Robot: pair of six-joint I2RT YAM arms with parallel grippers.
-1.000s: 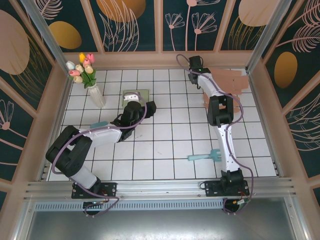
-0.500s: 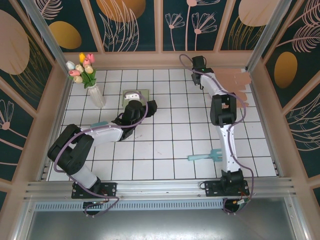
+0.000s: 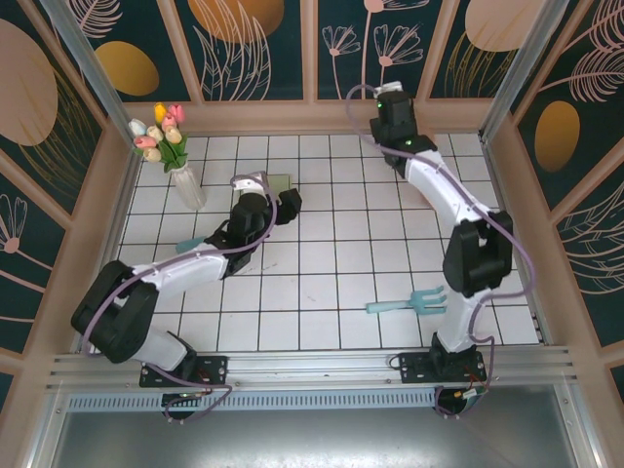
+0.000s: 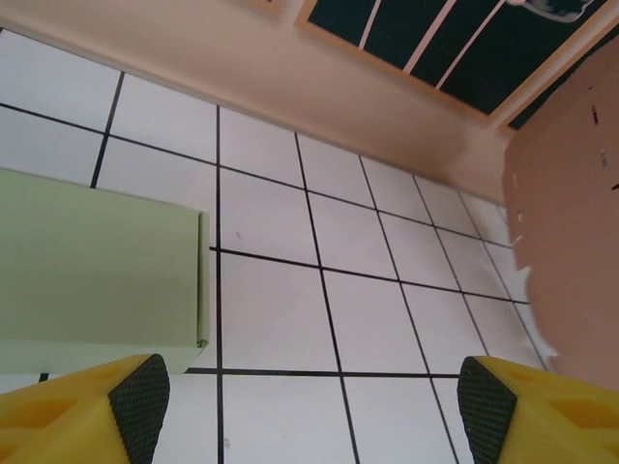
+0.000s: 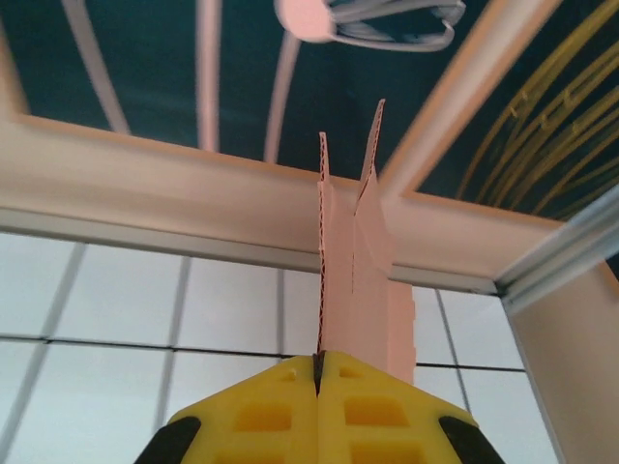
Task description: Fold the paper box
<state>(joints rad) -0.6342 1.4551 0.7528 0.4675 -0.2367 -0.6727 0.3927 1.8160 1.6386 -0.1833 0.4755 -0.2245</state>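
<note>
The paper box is a flat pink cardboard sheet with perforated edges. My right gripper is shut on its near edge and holds it upright and edge-on, in front of the back wall. The same sheet shows at the right edge of the left wrist view as a pink cardboard face. My left gripper is open, well above the white tiles, with nothing between its fingers. In the top view the left gripper is at the back left-centre, and the right arm reaches to the back wall.
A pale green flat box lies on the tiles just left of my left gripper. A glass vase of tulips stands at the back left. A teal fork lies at the front right. Wooden walls enclose the table.
The right gripper closed on the pink sheet, and its arm swung toward the back wall, turning the sheet from flat to edge-on. The left arm shifted slightly left.
</note>
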